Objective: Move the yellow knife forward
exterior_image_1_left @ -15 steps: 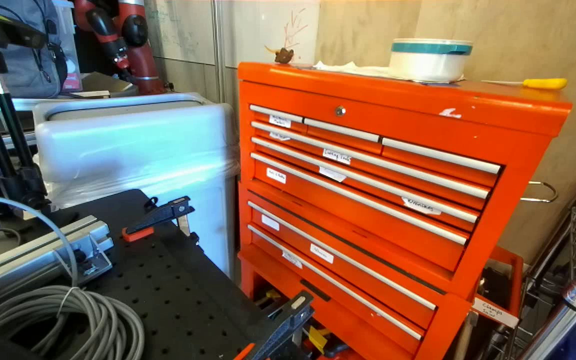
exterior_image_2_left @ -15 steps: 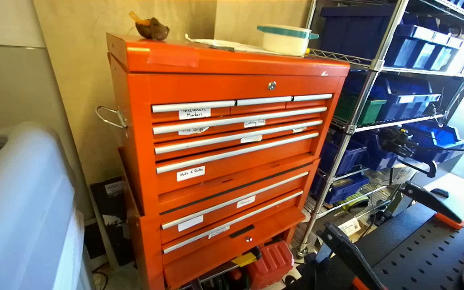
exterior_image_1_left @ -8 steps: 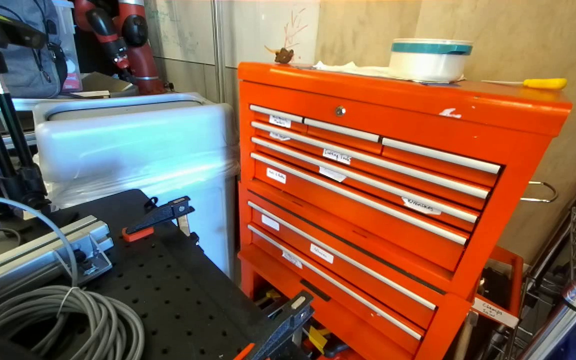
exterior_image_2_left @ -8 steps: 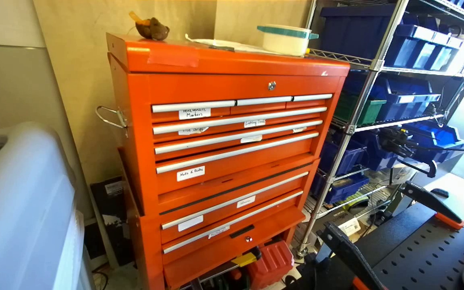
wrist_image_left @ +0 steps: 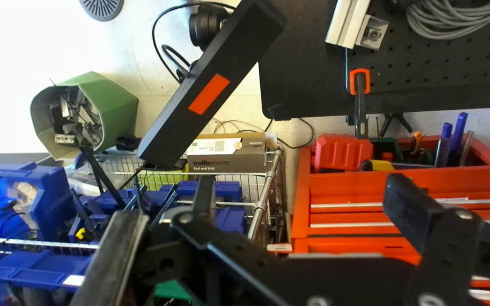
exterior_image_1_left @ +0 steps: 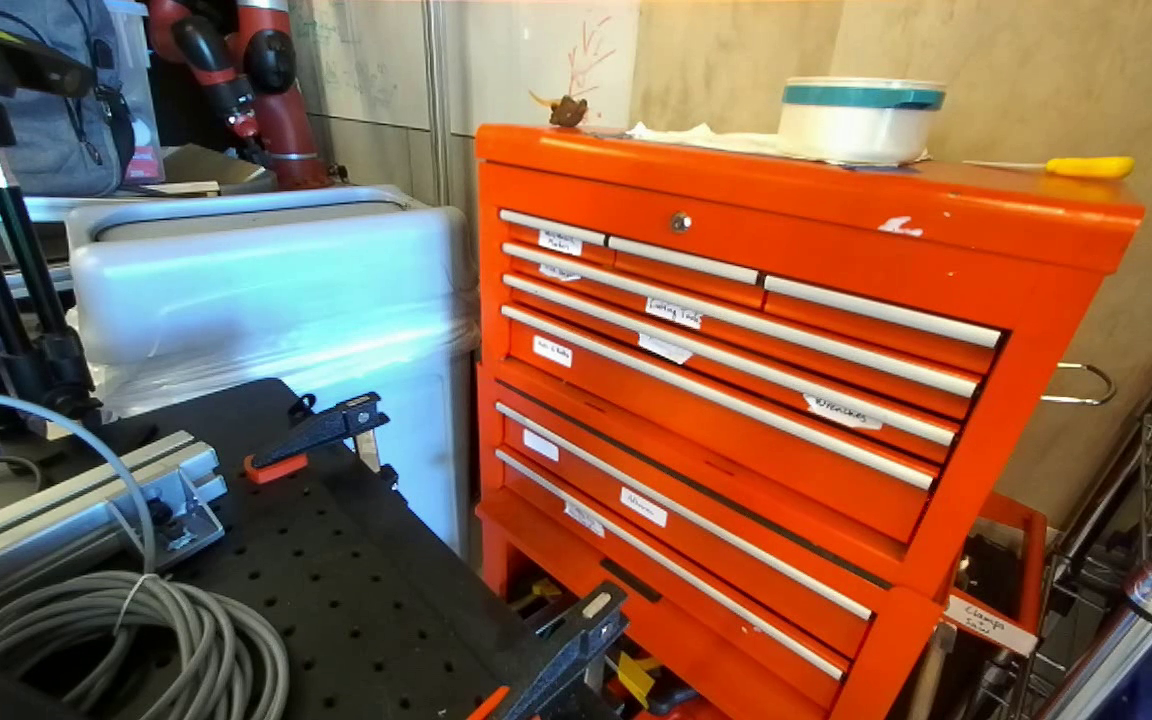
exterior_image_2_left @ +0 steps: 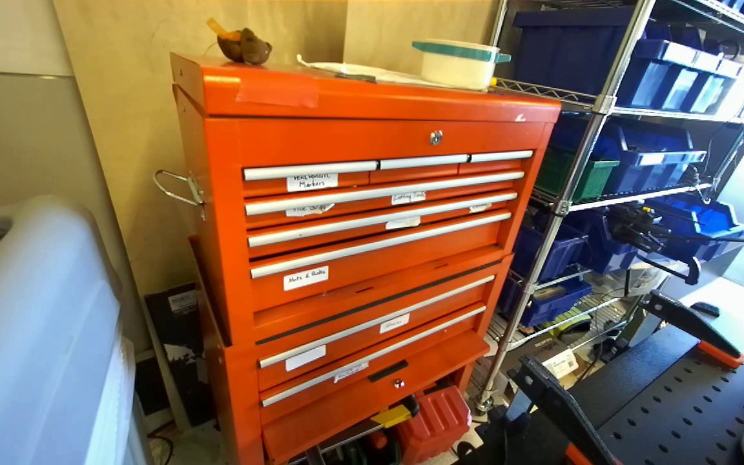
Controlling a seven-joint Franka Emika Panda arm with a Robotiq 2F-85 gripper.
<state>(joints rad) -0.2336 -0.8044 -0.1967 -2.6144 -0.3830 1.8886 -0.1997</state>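
The yellow knife (exterior_image_1_left: 1089, 167) lies on top of the orange-red tool chest (exterior_image_1_left: 786, 240), near its right end in an exterior view. It has a bright yellow handle and a thin shaft pointing left towards the round white-and-teal container (exterior_image_1_left: 858, 130). In an exterior view only a small yellow bit, likely the knife (exterior_image_2_left: 493, 82), shows beside the container (exterior_image_2_left: 456, 66). My gripper (wrist_image_left: 306, 204) shows only in the wrist view. Its black fingers are wide apart, with nothing held between them. The chest's drawer front (wrist_image_left: 355, 185) lies beyond them. The knife is out of the wrist view.
A white cloth (exterior_image_2_left: 372, 70) and a brown bird-like figure (exterior_image_2_left: 244, 46) are on the chest top. A wire shelf with blue bins (exterior_image_2_left: 656, 152) stands beside the chest. A black perforated table (exterior_image_1_left: 356, 600) carries clamps and cable. A black camera-like bar (wrist_image_left: 211, 85) shows in the wrist view.
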